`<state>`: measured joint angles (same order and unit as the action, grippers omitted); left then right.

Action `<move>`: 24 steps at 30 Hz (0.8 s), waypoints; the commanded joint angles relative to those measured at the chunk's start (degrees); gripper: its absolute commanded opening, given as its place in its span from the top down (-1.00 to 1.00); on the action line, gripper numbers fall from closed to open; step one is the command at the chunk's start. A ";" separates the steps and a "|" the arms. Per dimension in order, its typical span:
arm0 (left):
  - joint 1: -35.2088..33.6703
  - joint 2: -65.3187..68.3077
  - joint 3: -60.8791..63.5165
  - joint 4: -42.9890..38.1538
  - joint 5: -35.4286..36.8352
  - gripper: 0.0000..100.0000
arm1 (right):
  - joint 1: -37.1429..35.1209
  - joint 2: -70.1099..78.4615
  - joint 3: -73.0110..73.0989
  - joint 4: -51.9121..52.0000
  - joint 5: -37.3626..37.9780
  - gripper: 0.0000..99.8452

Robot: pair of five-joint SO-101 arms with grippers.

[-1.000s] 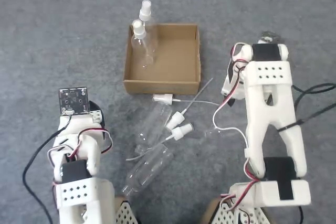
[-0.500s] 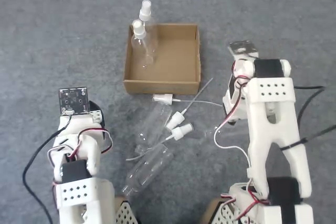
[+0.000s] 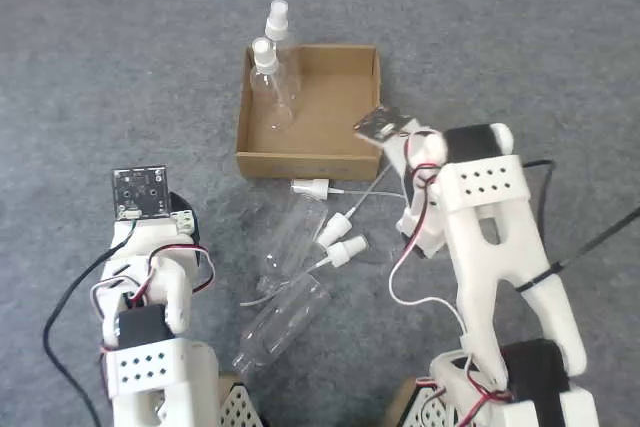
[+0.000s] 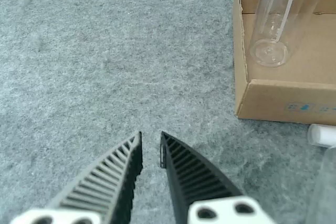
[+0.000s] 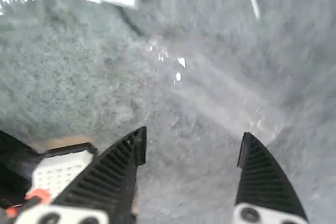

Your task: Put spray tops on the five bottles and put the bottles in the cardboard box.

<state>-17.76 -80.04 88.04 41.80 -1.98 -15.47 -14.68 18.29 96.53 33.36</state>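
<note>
Since it lies under everything, table (image 3: 120, 77): grey felt-like cover, carrying both arms, the box and the loose parts.
Right arm (image 3: 480, 197): white, stretched forward from the near edge, its wrist over the table just in front of the box's near right corner.
Left arm (image 3: 150, 337): white, folded back at the near left, well apart from the loose parts.
Box (image 3: 310, 162): brown cardboard, open on top, at the far middle of the table.
Right gripper (image 5: 193, 132): spread wide, nothing between the jaws, grey cover below it.
Left gripper (image 4: 151, 135): drawn almost together with only a slit at the tips, gripping nothing, low over bare cover near the box's left front corner.
Front capped bottle (image 3: 272, 92): clear, upright on the box floor at the left side, spray top on.
Back capped bottle (image 3: 283, 42): clear, upright just behind the first, by the far left corner, spray top on.
Lower bare bottle (image 3: 282, 325): lying on the table between the arms, no top.
Upper bare bottle (image 3: 293, 234): lying nearer the box, no top.
First spray top (image 3: 312, 187): white, loose, just in front of the box wall.
Second spray top (image 3: 335, 228), third spray top (image 3: 347, 250): side by side, just beside the upper bare bottle.
Thin tube (image 3: 385, 172): slanted on the table near the box's right front corner.
</note>
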 commanded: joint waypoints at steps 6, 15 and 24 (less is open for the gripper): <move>0.18 -1.05 -0.84 -1.85 -0.70 0.88 | -1.63 -2.59 -0.26 -2.68 19.16 0.52; 0.18 -1.05 -0.84 -1.85 -0.70 0.88 | -1.45 -2.59 7.74 -9.45 29.36 0.52; 0.18 -1.05 -0.84 -1.85 -0.70 0.88 | -1.36 -2.59 15.21 -18.42 34.81 0.52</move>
<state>-17.76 -80.04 88.04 41.80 -1.98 -16.97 -14.68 33.49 80.18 66.42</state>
